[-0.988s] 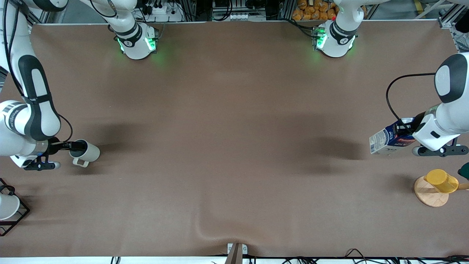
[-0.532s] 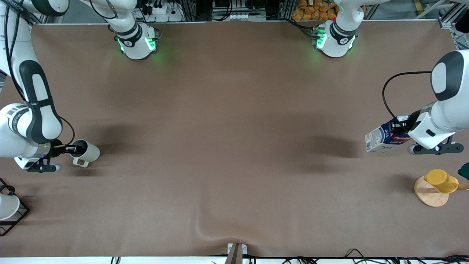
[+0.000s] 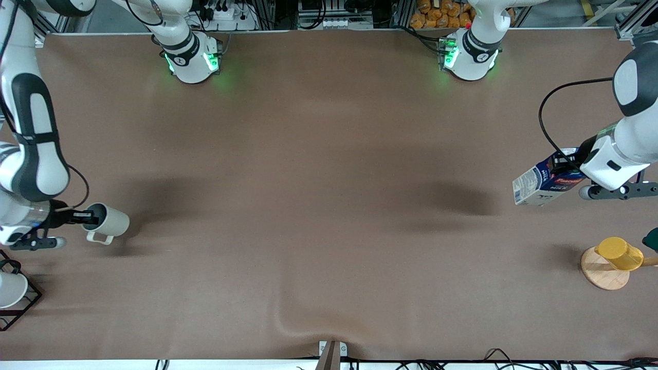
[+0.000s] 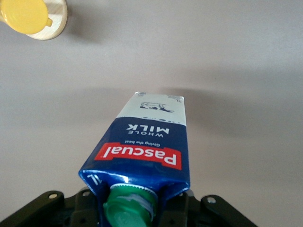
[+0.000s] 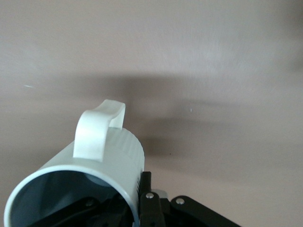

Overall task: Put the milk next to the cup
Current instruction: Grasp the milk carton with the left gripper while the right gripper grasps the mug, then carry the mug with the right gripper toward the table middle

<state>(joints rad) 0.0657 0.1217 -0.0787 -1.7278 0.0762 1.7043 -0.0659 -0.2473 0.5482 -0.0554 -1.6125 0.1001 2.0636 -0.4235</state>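
Milk [image 3: 545, 183] is hanging tilted in my left gripper [image 3: 565, 169] over the left arm's end of the table in the front view, while my right gripper [image 3: 77, 217] is pinching the rim of the cup [image 3: 107, 222] over the right arm's end, well apart. Left wrist view: I'm seeing the fingers clamping the carton by its green-capped top. Right wrist view: one finger is sitting inside the mug's wall; I'm judging both are in carry, and next I'm needing to bring them together and set them down.

There was one milk carton [image 3: 545, 184], one beige mug [image 3: 109, 222], one yellow cup [image 3: 619, 253], one round wooden coaster [image 3: 600, 273] and one white cup [image 3: 10, 289] in a black wire frame [image 3: 31, 300].
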